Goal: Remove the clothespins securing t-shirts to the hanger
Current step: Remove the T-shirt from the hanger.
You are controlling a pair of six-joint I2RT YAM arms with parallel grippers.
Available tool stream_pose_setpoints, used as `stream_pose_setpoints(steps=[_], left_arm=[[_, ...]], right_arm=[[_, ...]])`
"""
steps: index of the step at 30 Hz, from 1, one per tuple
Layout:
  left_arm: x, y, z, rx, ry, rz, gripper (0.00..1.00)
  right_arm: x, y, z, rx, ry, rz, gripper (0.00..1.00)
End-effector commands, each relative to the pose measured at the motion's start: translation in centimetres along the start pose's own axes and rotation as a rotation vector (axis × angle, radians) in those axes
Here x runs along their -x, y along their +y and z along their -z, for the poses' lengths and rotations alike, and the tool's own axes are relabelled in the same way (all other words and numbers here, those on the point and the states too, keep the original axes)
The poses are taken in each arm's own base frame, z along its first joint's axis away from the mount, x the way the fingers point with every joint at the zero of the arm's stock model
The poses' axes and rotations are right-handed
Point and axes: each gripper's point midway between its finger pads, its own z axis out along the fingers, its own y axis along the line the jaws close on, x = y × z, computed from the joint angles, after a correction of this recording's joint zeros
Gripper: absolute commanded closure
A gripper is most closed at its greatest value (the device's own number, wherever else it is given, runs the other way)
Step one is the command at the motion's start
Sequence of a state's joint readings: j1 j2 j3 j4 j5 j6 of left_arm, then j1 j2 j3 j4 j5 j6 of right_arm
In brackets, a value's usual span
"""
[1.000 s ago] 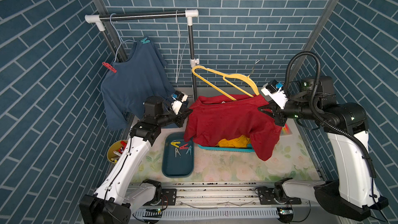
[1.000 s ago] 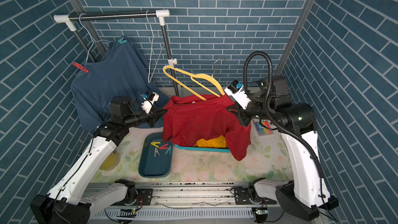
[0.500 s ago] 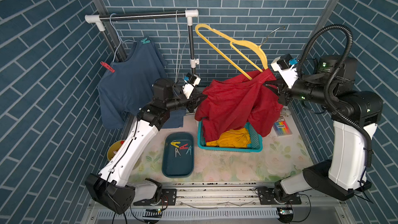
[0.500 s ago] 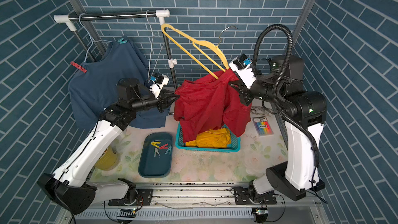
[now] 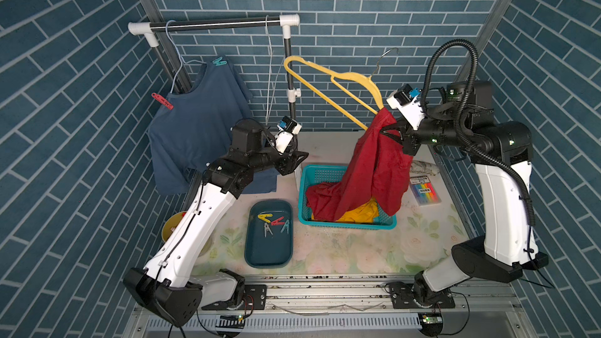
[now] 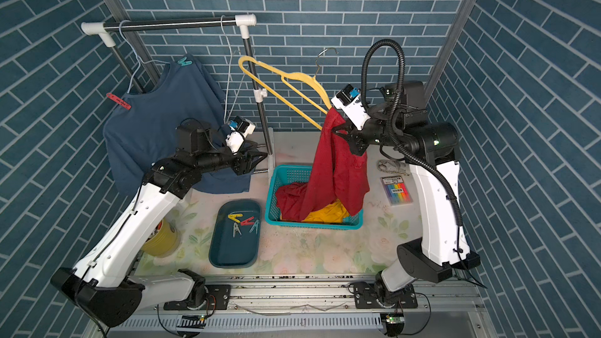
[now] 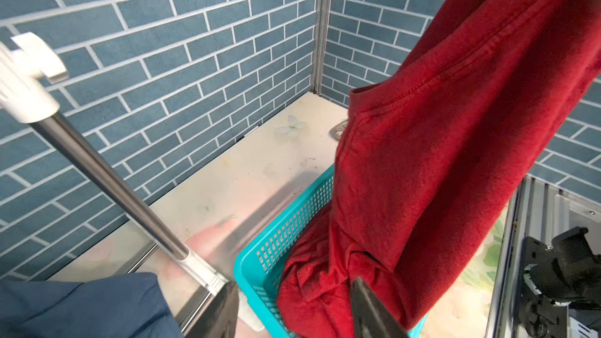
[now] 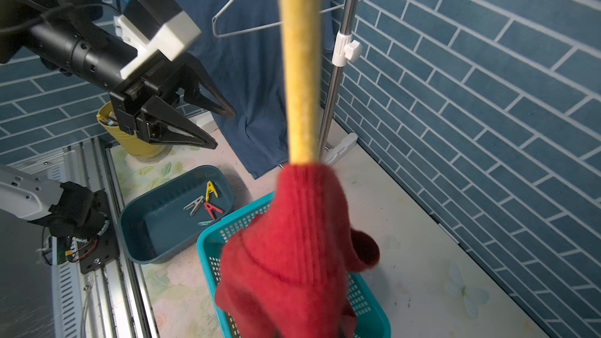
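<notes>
T-shirt [image 5: 374, 170], red, clamped in right end effector [image 5: 388, 133]

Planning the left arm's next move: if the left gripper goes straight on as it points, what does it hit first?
Most likely the dark red t-shirt hanging into the teal basket; the open left gripper aims at it. Depth is unclear, so the basket's near rim could come first.

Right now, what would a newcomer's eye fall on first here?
A dark red t-shirt hangs from the yellow hanger that the right gripper holds up, its lower end piled in the teal basket. At the back left, a blue t-shirt hangs on the rack, pinned by a red clothespin and a teal clothespin.
</notes>
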State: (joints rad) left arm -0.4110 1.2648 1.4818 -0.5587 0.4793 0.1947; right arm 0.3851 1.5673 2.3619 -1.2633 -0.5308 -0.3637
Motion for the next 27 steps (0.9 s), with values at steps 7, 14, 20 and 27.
stream_pose_setpoints(steps=[7,14,20,27], left_arm=[[6.7,-1.0,5.9,0.059,-0.120,-0.267,0.34],[11.7,-0.6,8.7,0.125,-0.168,-0.391,0.25],[13.6,-1.2,7.9,0.045,-0.170,-0.435,0.23],[14.1,-4.2,9.5,-0.087,-0.199,-0.498,0.13]], right_arm=[[0.1,0.6,-2.5,0.118,-0.039,0.046,1.00],[-1.8,2.7,-2.5,0.194,-0.033,0.176,1.00],[-2.3,4.0,-2.7,0.274,-0.056,0.224,1.00],[-3.8,4.1,-3.1,0.310,0.013,0.279,1.00]])
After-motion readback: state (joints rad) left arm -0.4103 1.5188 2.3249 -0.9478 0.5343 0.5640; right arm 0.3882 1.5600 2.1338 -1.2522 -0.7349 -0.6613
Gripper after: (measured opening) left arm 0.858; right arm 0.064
